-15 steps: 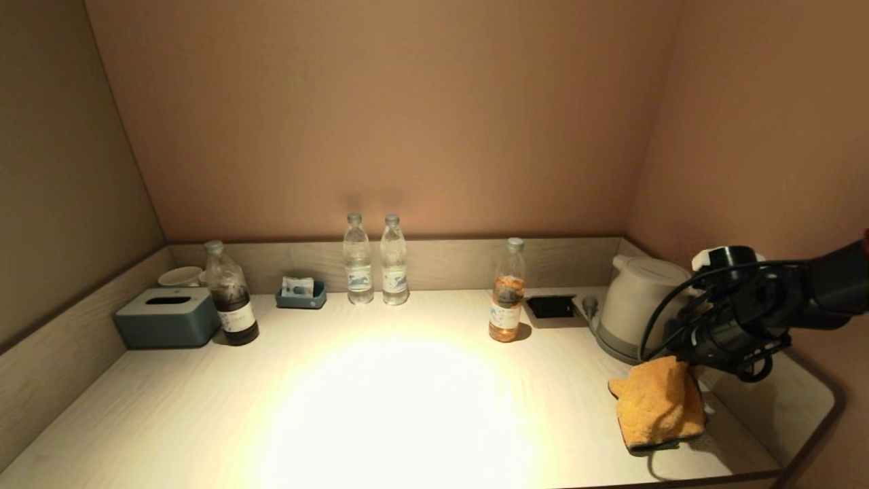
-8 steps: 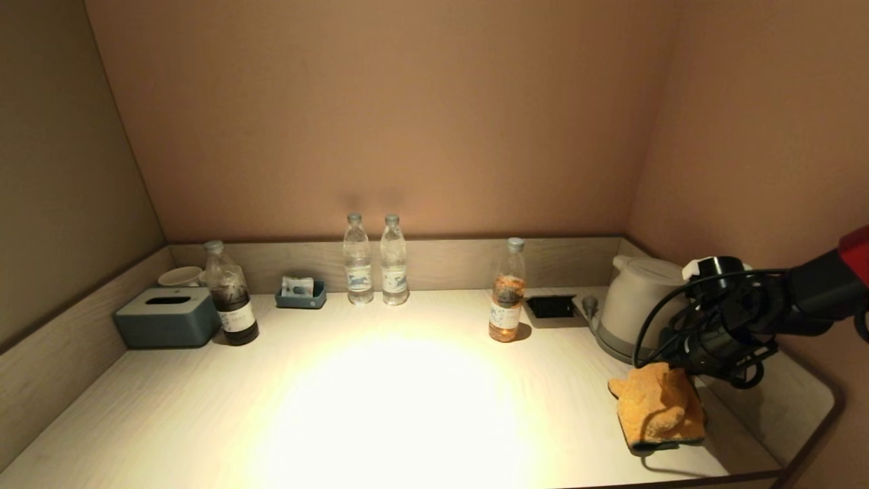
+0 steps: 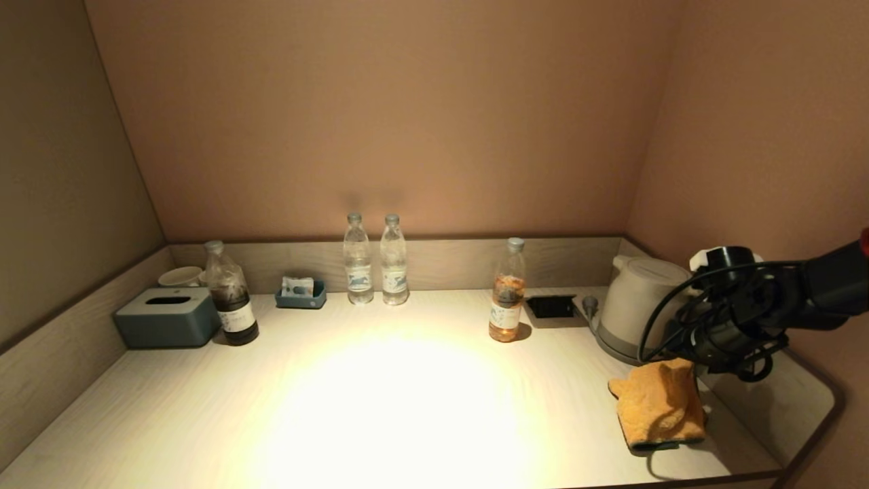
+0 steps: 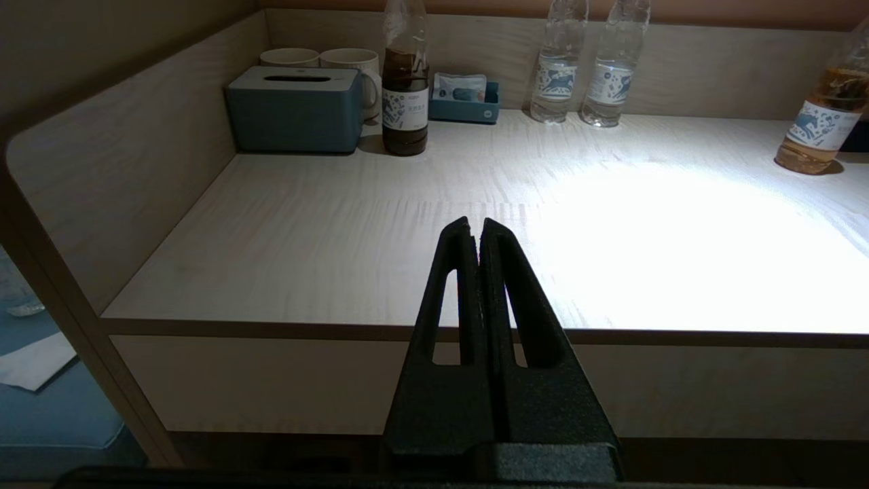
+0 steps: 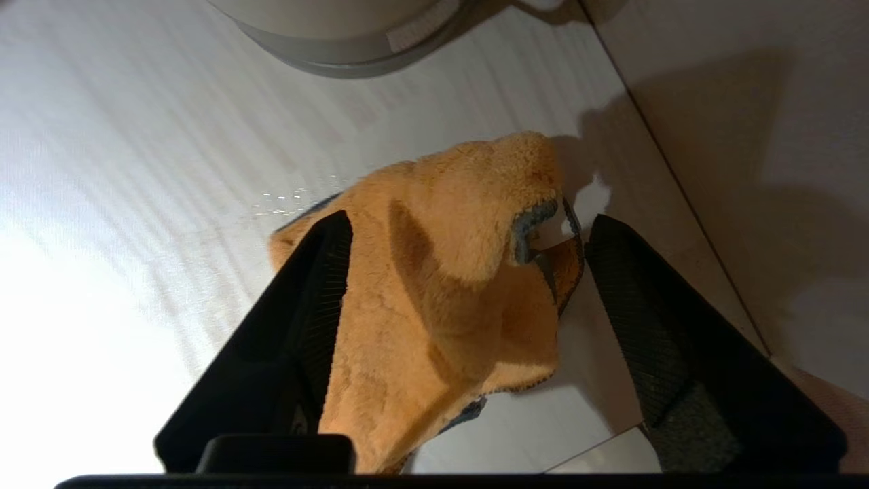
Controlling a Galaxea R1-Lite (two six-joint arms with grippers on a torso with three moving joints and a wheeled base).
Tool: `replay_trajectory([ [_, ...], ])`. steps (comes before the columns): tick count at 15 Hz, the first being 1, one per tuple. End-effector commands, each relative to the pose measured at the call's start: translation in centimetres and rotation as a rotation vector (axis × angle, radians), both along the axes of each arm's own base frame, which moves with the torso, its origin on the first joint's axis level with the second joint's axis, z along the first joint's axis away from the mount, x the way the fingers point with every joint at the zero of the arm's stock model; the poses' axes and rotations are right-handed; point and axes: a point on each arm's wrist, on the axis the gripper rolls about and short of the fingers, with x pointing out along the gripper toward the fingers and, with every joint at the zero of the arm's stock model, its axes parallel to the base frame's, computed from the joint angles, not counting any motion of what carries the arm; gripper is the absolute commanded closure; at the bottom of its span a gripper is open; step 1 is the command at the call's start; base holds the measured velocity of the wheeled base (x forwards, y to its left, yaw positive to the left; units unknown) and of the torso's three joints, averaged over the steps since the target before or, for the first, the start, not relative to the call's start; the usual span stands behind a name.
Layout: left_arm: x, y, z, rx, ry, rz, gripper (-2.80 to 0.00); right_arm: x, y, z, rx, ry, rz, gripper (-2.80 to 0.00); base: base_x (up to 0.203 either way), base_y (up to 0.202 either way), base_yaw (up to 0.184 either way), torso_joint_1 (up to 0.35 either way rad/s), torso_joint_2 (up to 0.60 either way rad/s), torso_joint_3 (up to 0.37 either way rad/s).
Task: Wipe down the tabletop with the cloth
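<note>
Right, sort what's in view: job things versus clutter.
Job: cloth, tabletop, right tool open around the cloth.
Clutter: kettle, tissue box, dark bottle, two water bottles, amber bottle, mugs, small tray.

Orange cloth [image 3: 658, 404] – grey-blue edge; pale wood-grain tabletop [image 3: 407, 407]; tissue box [image 3: 166, 317] seemingly blue-grey.
</note>
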Motion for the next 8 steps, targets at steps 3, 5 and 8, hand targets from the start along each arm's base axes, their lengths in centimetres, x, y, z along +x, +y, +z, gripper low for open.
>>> replay_trajectory([
  [3,0.0,0.0,0.0,-0.001,-0.001,-0.001,0.0,-2.9,2.4,6.3,-0.029,-0.155,0.054,-2.8,0.0,0.0,0.0,0.0,0.0,0.0],
  [5,0.0,0.0,0.0,-0.001,-0.001,-0.001,0.0,-5.4,4.8,9.8,-0.037,-0.241,0.125,-2.8,0.0,0.0,0.0,0.0,0.0,0.0],
  [8,0.0,0.0,0.0,-0.001,-0.001,-0.001,0.0,-9.1,8.0,13.9,-0.037,-0.375,0.243,-1.01,0.0,0.0,0.0,0.0,0.0,0.0],
])
